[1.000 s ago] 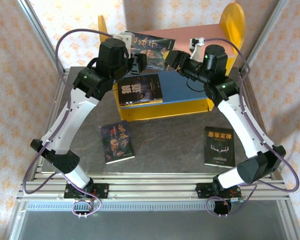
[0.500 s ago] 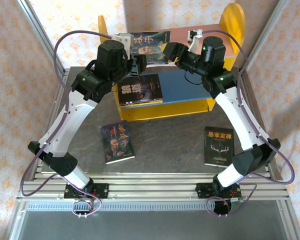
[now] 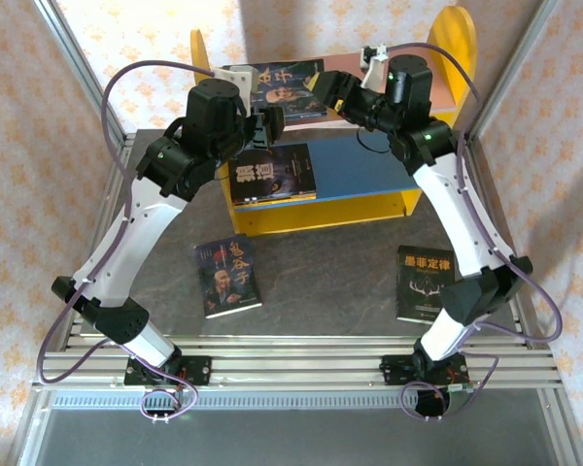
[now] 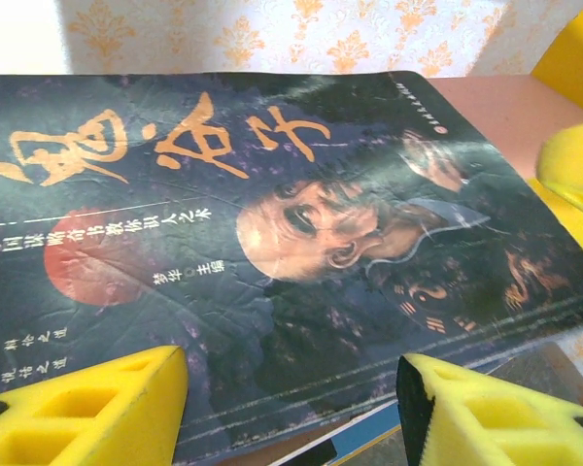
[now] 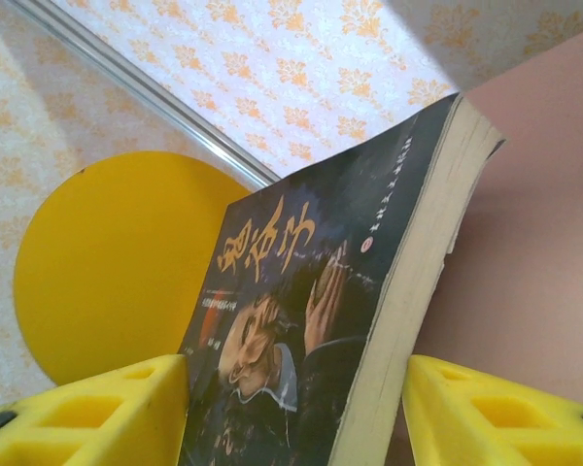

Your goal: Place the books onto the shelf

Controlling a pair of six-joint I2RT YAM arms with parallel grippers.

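Pink upper board (image 5: 544,194) of shelf (image 3: 452,39) is carrying book (image 3: 282,87) flat, front edge just inside board's edge | left claw (image 4: 291,374) released, right claw (image 5: 293,388) spread astride book's end | risk: claw snagging cover on pull-out, dragging book off

Wallpaper panels (image 3: 19,146), cream with orange floral motif: 9, 12 and 3 o'clock. Aluminium frame posts (image 3: 76,58): 11 and 1 o'clock. Bench (image 3: 330,282), dark grey, mottled. Slotted aluminium rails (image 3: 291,354): 6 o'clock.
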